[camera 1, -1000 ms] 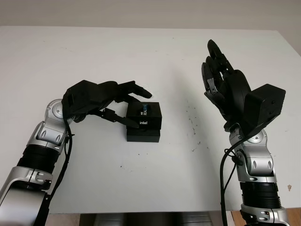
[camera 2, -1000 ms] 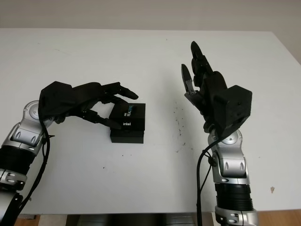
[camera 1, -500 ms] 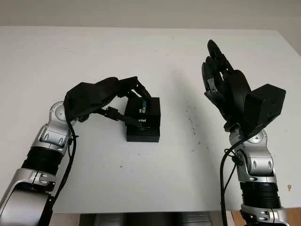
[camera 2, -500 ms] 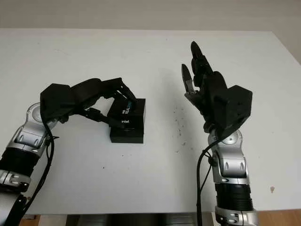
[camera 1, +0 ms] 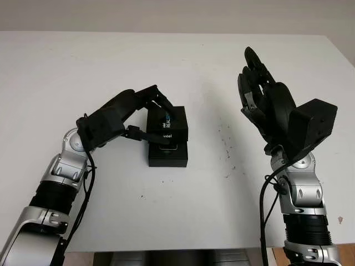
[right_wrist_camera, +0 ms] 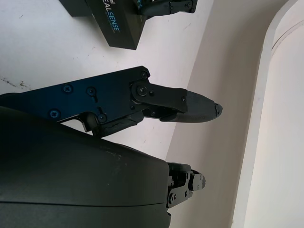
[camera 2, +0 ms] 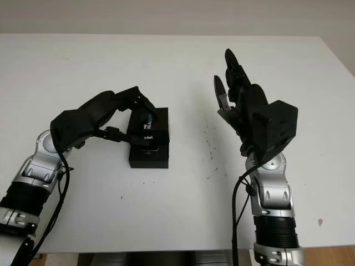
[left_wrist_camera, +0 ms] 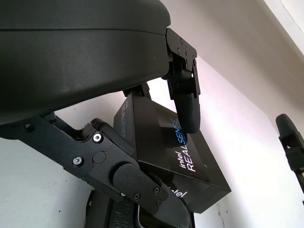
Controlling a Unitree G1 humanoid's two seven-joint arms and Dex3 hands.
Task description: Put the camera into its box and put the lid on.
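Left of centre on the white bench [camera 1: 183, 221], the left robot hand [camera 1: 145, 117] is gripping the black lid [camera 1: 166, 125], fingers over its far edge and thumb against its near side, holding it tilted and offset toward the far end of the box [camera 1: 168, 154]. A rounded item, probably the camera [camera 1: 166, 146], is showing in the box's uncovered near part. In my judgement the lid needs levelling and drawing toward the robot until its edges align with the box walls, then lowering straight; pressing while skewed is likely to jam a corner or shift the box. Open bench is surrounding the box on all sides, well clear of every edge. To the right, the right robot hand [camera 1: 260, 97] is hanging open, raised above the bench and well apart.
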